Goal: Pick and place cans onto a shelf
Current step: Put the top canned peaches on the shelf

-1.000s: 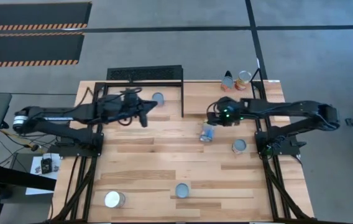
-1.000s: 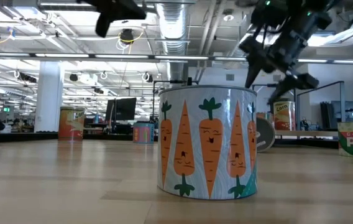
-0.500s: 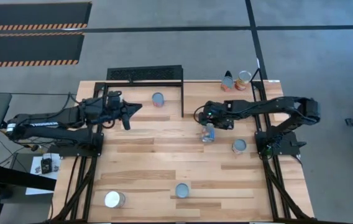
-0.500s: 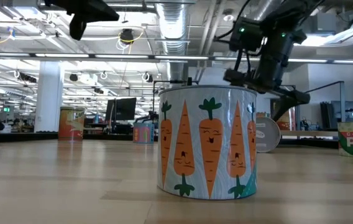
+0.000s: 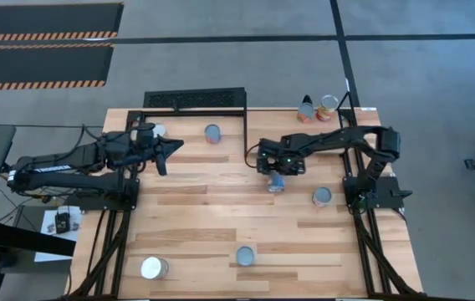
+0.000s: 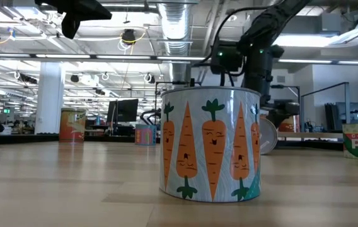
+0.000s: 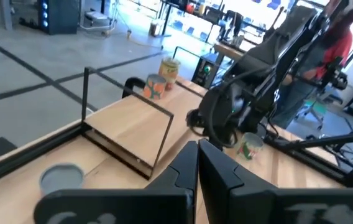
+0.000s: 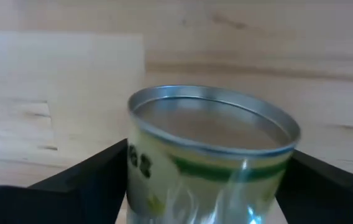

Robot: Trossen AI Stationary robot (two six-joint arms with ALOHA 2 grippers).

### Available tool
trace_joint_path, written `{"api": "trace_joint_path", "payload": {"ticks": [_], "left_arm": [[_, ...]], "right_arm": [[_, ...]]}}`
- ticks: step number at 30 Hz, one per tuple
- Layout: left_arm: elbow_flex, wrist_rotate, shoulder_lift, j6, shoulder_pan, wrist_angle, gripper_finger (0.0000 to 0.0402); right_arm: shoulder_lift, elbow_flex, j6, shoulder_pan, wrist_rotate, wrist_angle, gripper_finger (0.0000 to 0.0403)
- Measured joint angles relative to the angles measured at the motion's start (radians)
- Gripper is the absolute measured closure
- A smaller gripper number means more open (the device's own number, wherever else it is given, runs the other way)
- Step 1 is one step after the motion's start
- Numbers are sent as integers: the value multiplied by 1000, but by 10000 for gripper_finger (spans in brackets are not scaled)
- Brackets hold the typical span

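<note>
A can with a green-striped label (image 5: 278, 183) lies on its side at mid-table; its round end (image 6: 268, 135) faces the near edge. My right gripper (image 5: 275, 170) points down over it, open, one dark finger (image 8: 80, 180) on each side of the can (image 8: 210, 155); whether they touch it I cannot tell. My left gripper (image 5: 167, 151) hovers shut and holds nothing, at the left, its fingers (image 7: 198, 163) closed together. Two cans stand on the shelf's plank.
Two cans (image 5: 307, 110) (image 5: 329, 104) stand at the far right corner and another (image 5: 322, 196) by the right arm's base. A carrot-label can (image 5: 245, 255) and another upright can are near the front edge. A black grate (image 5: 194, 99) lies behind the table's left half.
My right gripper has come down and toward the table's left, tipping from slanted to nearly straight down over the lying can. My left gripper has drawn back from the shelf toward the table's left edge, still shut. The cans have not moved.
</note>
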Motion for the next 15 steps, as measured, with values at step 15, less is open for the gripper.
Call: {"api": "trace_joint_path", "payload": {"ticks": [15], "left_arm": [[0, 17, -5, 6, 0, -8, 402]], "right_arm": [[-53, 51, -68, 8, 143, -30, 96]]}}
